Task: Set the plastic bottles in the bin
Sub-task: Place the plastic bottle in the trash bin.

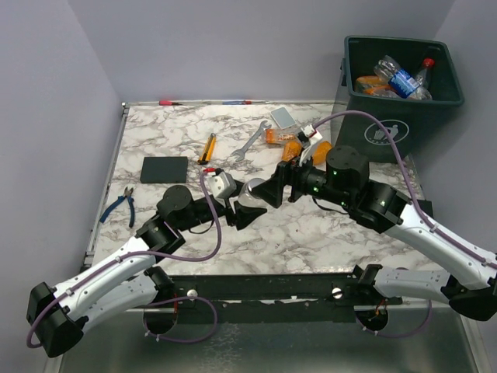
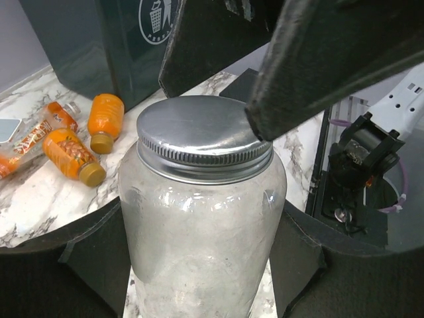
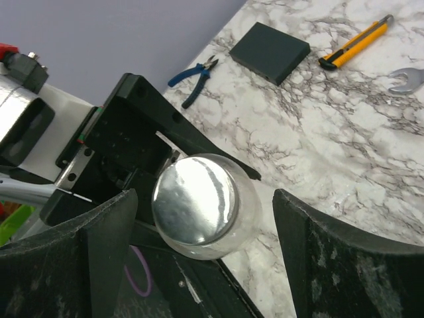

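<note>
My left gripper (image 2: 202,265) is shut on a clear glass-like jar (image 2: 202,225) with a silver screw lid (image 2: 199,136), holding it upright at mid-table (image 1: 250,194). My right gripper (image 3: 205,199) is open, its fingers (image 3: 344,258) standing either side of the lid (image 3: 195,199) with gaps. Three orange plastic bottles (image 2: 69,154) lie on the table by the bin (image 1: 283,138). The dark green bin (image 1: 404,116) stands at the far right with several bottles (image 1: 396,78) inside.
A silver wrench (image 1: 250,141), a yellow utility knife (image 1: 208,148), a dark flat block (image 1: 165,169) and blue pliers (image 1: 120,203) lie on the marble table. A silver flat object (image 1: 283,116) lies near the orange bottles.
</note>
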Controlling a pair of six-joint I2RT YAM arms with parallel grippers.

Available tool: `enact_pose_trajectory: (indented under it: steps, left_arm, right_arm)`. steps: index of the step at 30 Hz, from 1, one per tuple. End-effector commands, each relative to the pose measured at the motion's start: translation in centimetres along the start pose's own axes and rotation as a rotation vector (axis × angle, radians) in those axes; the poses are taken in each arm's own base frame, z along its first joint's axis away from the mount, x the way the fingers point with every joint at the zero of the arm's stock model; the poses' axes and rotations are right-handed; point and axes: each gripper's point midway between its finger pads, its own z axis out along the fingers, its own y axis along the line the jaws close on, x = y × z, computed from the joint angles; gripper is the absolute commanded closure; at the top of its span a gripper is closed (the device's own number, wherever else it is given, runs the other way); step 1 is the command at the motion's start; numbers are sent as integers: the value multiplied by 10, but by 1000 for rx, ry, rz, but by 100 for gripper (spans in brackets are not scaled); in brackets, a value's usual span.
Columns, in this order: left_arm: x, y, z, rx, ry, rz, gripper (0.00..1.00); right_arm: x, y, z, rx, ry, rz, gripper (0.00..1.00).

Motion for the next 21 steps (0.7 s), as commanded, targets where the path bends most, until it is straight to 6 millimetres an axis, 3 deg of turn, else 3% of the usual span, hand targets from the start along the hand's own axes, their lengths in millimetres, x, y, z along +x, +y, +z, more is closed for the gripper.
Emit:
enact_pose_trajectory:
  steps: [1,6,10,12,14,16,18,21]
  left_arm:
    - [-16,-1,5,-2,-25,-26,94]
    - [-16,-4,9,12,-21,-58,94]
    - [-23,-7,9,26,-42,-64,94]
    - [-26,-8,9,28,-49,-62,94]
    - [-28,-9,8,31,-54,-62,94]
    - [-29,-10,7,31,-58,-65,93]
    - [-31,-10,6,30,-64,-67,93]
    - [-31,-11,5,30,-67,-67,93]
  right_arm:
    - [3,16,6,-65,-2,12,15]
    - [10,12,11,-54,4,23,19]
    - [16,7,15,-36,14,31,29]
    - [18,4,17,-24,7,35,42]
    - [17,3,17,-21,-4,40,63]
    - [18,5,17,-35,-1,41,72]
    - [20,7,19,-44,16,44,67]
    - [23,6,18,-39,28,54,36]
